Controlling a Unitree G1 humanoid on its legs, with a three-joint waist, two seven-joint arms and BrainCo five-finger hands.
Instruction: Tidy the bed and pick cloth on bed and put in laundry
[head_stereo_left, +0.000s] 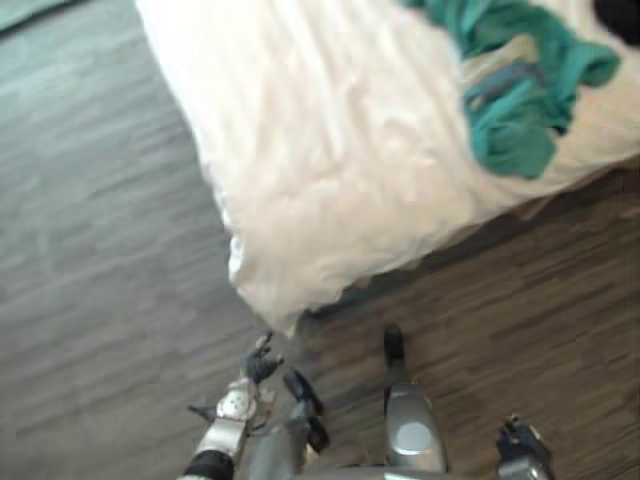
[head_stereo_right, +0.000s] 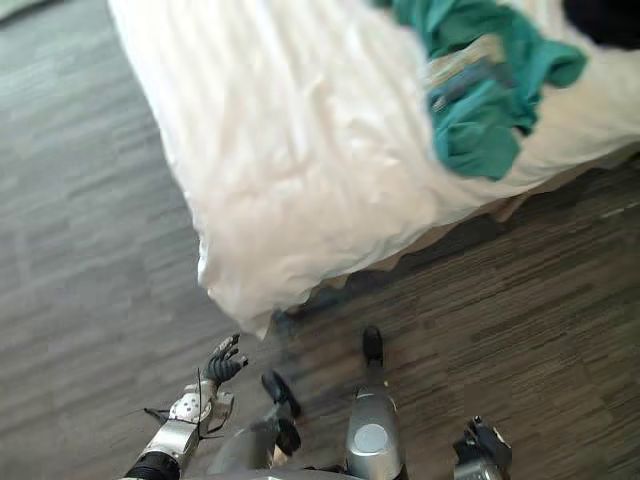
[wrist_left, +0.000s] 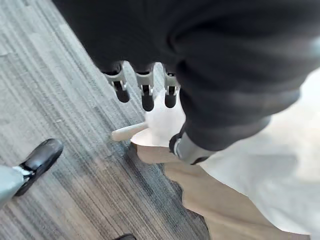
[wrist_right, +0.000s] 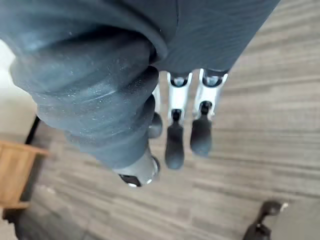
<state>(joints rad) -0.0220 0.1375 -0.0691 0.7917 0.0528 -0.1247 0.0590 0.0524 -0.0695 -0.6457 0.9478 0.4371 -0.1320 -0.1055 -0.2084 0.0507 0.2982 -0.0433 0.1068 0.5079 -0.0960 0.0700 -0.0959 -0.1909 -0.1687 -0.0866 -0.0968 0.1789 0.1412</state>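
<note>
Your left hand and right hand hang loose-fingered and empty over grey plank floor. You'll see the teal cloth crumpled on the white bed, well apart from both

Bed across far half of scene, centre to right. Floor to left and in front. Duvet on bed, near corner hanging over edge toward floor. Cloth heaped on duvet, far right. Left hand just before hanging corner. Right hand low right, well apart from bed.
</note>
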